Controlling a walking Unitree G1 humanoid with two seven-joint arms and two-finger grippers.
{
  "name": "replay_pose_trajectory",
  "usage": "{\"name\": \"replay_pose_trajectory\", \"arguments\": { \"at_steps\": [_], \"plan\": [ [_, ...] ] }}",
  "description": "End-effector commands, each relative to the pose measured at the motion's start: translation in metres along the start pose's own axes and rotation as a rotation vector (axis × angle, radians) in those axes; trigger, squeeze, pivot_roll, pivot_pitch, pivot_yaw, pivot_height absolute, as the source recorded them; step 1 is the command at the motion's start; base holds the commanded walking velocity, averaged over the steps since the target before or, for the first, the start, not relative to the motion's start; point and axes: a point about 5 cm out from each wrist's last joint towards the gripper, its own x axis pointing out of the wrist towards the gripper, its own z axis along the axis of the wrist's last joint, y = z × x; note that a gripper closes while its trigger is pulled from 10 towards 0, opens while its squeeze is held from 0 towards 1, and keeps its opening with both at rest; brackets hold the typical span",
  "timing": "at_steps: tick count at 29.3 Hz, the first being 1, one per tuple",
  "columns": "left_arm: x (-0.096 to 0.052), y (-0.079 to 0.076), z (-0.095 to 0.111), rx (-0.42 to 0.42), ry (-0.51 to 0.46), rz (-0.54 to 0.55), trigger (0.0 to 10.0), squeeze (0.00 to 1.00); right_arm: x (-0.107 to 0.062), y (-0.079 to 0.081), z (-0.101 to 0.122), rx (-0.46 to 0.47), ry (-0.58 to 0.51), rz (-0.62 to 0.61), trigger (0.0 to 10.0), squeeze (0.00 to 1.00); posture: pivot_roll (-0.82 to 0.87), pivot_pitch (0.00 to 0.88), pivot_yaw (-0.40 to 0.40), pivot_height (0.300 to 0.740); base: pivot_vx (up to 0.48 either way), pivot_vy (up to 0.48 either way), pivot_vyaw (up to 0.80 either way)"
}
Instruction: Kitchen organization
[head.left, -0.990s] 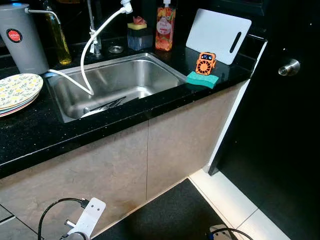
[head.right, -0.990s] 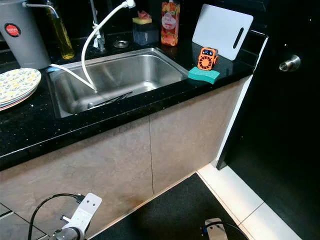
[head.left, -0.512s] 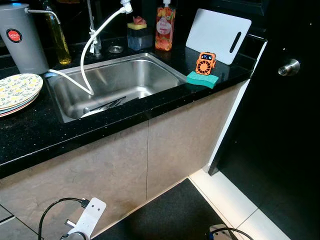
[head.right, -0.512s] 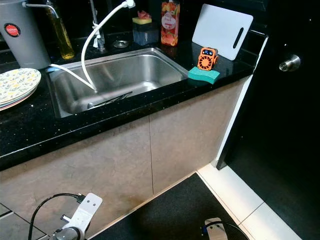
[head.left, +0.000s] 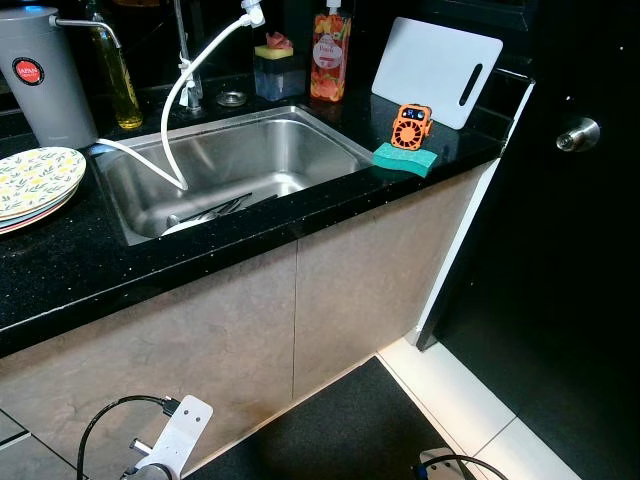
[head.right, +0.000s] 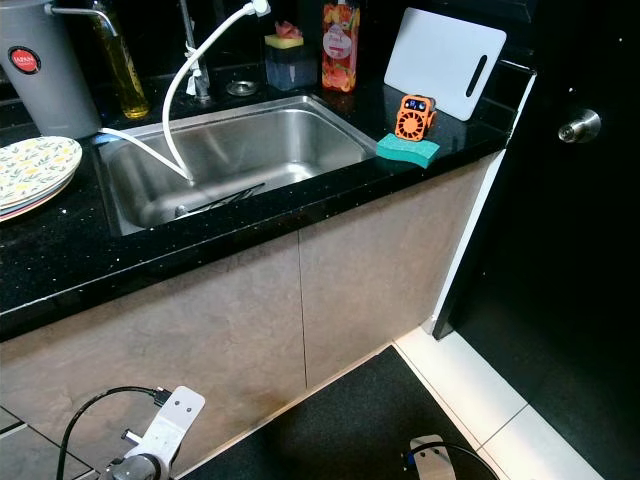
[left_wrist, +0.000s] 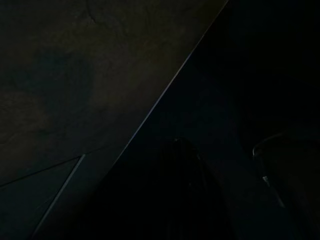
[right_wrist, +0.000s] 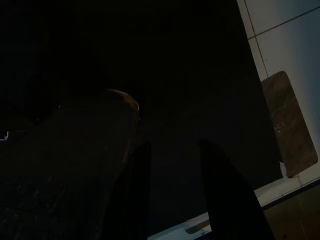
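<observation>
We stand before the black speckled counter (head.left: 60, 270) with both arms hanging low, so the step in hand looks like choosing what to tidy first. The right gripper (right_wrist: 172, 195) hangs in shade above dark floor, its two black fingers parted by a narrow gap and holding nothing; the left gripper (left_wrist: 182, 200) is too dark for us to tell how its fingers stand. The things to sort lie well apart from both. In the steel sink (head.left: 330, 135), smooth and shiny, lie slim utensils (head.left: 215, 210) beside a white hose (head.left: 185, 85). Near the counter's right end, a soft green sponge (head.left: 405, 158) lies flat with a small orange gadget (head.left: 411, 126) just behind it, and a white cutting board (head.left: 435, 70) leans on the wall. Patterned plates (head.left: 35, 185) are stacked at the left. We judge it best to step closer, square up, then raise one arm slowly, as wet steel and glazed plates may slip.
</observation>
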Motion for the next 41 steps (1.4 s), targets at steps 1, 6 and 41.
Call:
{"name": "replay_pose_trajectory", "arguments": {
  "at_steps": [1,6,41],
  "plan": [
    [0.0003,-0.002,0.0001,0.006,0.004,-0.009,10.0,0.0,-0.0001,-0.0009,-0.0004,0.007,0.003,-0.002,10.0,0.0,0.04,0.0,0.006,0.74,0.0,0.0,0.0],
    [0.0003,-0.0015,0.0,0.006,0.005,-0.009,10.0,0.0,0.0,0.0002,-0.0003,0.009,0.002,0.0,10.0,0.0,0.04,0.0,0.006,0.74,0.0,0.0,0.0],
    [0.0004,-0.0025,-0.0001,0.009,0.006,-0.014,10.0,0.0,-0.0005,0.001,-0.0031,0.013,0.008,-0.002,10.0,0.0,0.04,0.0,0.007,0.74,0.0,0.0,0.0]
  ]
}}
